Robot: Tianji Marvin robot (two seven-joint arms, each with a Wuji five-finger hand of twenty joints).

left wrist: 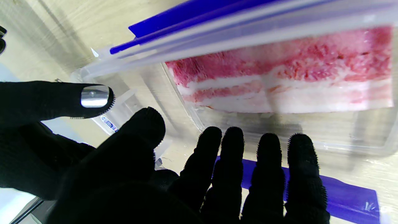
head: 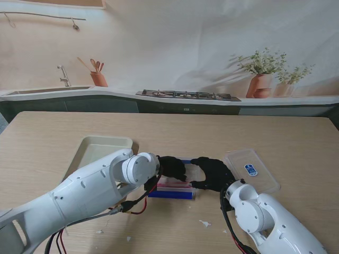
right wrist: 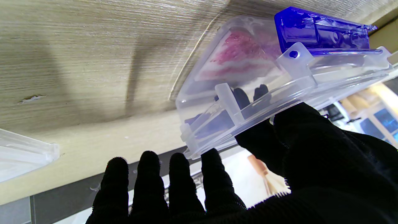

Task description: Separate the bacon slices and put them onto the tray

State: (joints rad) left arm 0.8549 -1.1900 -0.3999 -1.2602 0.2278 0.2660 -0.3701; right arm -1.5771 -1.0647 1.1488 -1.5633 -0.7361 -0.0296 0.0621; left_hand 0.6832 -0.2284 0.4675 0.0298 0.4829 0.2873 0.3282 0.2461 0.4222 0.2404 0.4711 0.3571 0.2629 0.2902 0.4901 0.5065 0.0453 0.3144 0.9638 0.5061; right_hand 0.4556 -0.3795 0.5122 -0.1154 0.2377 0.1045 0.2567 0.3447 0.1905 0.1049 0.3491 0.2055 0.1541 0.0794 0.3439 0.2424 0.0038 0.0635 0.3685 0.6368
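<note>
Bacon slices (left wrist: pixel 279 74) sit in the clear container (head: pixel 177 182), tray (head: pixel 98 148) just left. Left hand (head: pixel 172 168) spread, empty; right hand (head: pixel 212 173) bracing the container's edge. Pinch only the top slice's edge, peel slowly.

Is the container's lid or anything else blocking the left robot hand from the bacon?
Nothing visible does. The clear lid lies off to the right on the table, and the container is open. The left robot hand hovers beside the bacon, fingers apart, not touching it.
</note>
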